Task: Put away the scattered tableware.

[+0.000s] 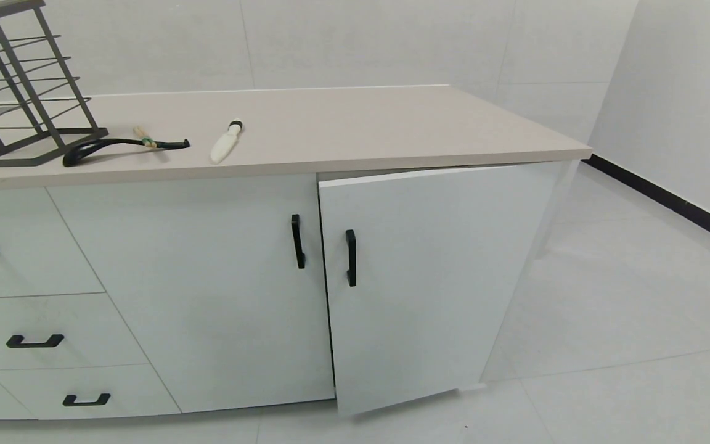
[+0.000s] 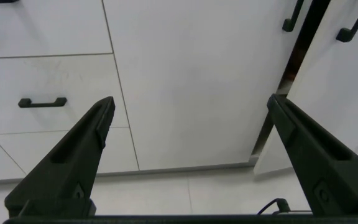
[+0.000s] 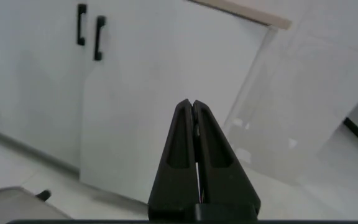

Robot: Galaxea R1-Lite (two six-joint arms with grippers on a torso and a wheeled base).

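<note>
Black utensil (image 1: 124,147) and white utensil (image 1: 225,142) lie on the counter (image 1: 361,123), well above left gripper (image 2: 188,124) and right gripper (image 3: 193,124). Left is spread wide and empty, right clenched on nothing, facing the ajar door (image 1: 429,277). We're pre-grasp. Next we close the door with the right gripper.

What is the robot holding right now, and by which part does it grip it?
Nothing. The left gripper stands open and empty, and the right gripper is shut with nothing between its jaws.
</note>
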